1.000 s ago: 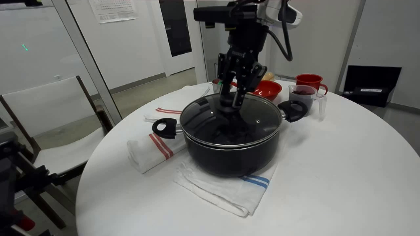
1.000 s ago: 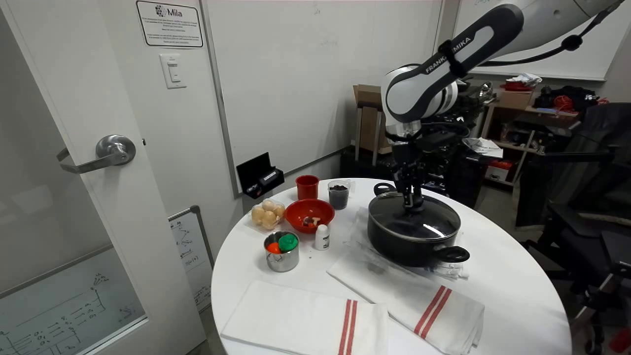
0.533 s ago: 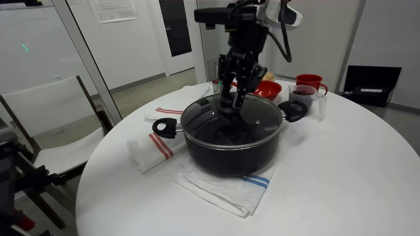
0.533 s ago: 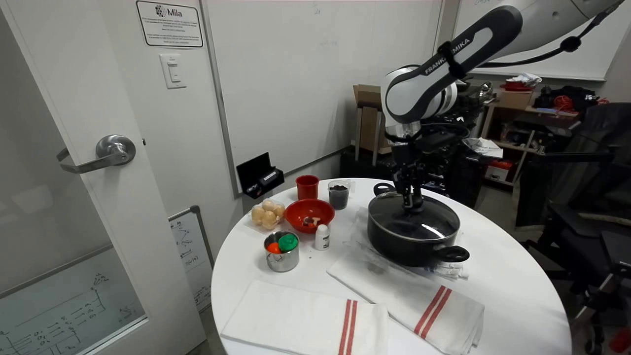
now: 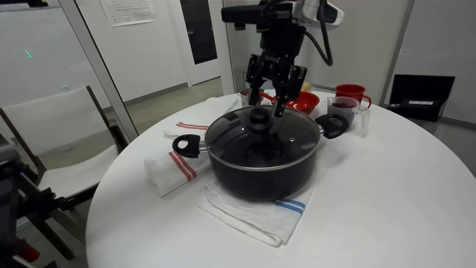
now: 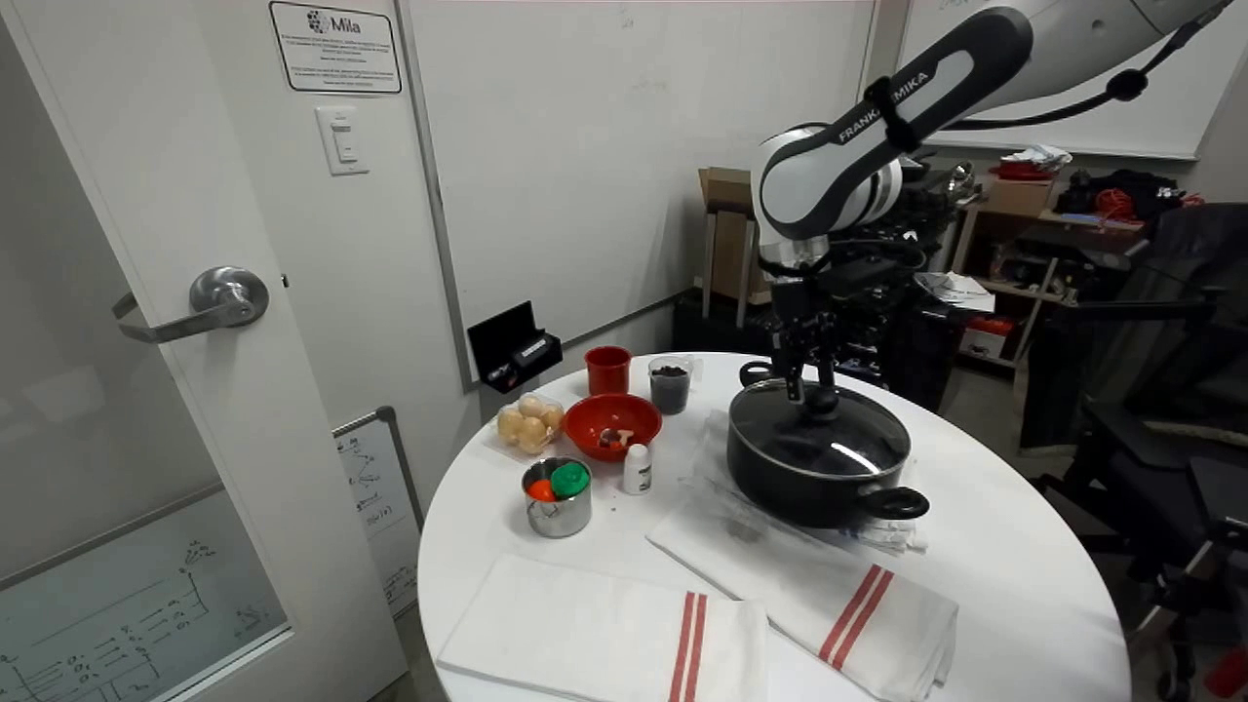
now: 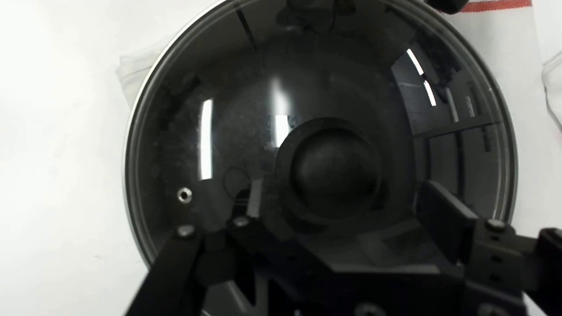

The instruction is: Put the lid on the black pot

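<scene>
The glass lid (image 5: pixel 238 145) lies level on the black pot (image 5: pixel 260 182), its metal rim meeting the pot's rim all round as far as I can see. At its centre the dark knob (image 7: pixel 336 171) stands free. My gripper (image 5: pixel 266 105) is just above that knob with its jaws apart. From the wrist view, the fingers (image 7: pixel 443 215) are spread wide to either side of the knob, with nothing held between them. Both exterior views show the lid (image 6: pixel 780 439) seated and the pot (image 6: pixel 795 492) upright.
The pot stands on a folded towel (image 5: pixel 253 223). Behind it are a red bowl (image 6: pixel 612 426), a red mug (image 6: pixel 607 370), a measuring cup (image 6: pixel 670 388), a steel cup (image 6: pixel 558 517), a small white bottle (image 6: pixel 637 470) and a pack of round items (image 6: pixel 529 425). The pot's handles (image 5: pixel 333 126) stick out sideways.
My gripper has let go of the knob, its fingers spreading and the hand rising slightly. The lid has settled a little lower, closing the thin gap at the front of the pot's rim.
</scene>
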`<state>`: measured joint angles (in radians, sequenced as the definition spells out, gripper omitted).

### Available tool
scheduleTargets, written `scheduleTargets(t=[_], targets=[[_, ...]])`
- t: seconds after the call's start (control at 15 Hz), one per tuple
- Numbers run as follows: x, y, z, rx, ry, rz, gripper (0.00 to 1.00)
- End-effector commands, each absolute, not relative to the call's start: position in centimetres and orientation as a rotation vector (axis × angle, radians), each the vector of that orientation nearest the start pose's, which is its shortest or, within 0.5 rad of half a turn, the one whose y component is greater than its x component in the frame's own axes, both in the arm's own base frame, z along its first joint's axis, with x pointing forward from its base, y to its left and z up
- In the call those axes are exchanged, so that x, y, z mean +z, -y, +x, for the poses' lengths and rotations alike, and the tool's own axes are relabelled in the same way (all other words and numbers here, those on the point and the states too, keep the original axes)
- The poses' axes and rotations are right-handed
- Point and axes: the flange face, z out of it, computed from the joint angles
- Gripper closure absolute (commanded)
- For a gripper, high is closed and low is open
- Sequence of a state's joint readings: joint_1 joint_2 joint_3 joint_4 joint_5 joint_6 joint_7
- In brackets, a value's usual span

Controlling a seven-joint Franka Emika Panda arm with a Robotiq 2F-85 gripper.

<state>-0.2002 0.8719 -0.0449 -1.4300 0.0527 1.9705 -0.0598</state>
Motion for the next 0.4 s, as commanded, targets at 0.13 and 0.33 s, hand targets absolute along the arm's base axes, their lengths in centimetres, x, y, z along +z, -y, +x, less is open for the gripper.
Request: scheduleTargets(t=[0.13,0.33], targets=[[15.77,15.72,67.17,0.489,-0.340,-3.020,0.00],[15.83,15.54,67.08,0.491,-0.331,-3.020,0.00]])
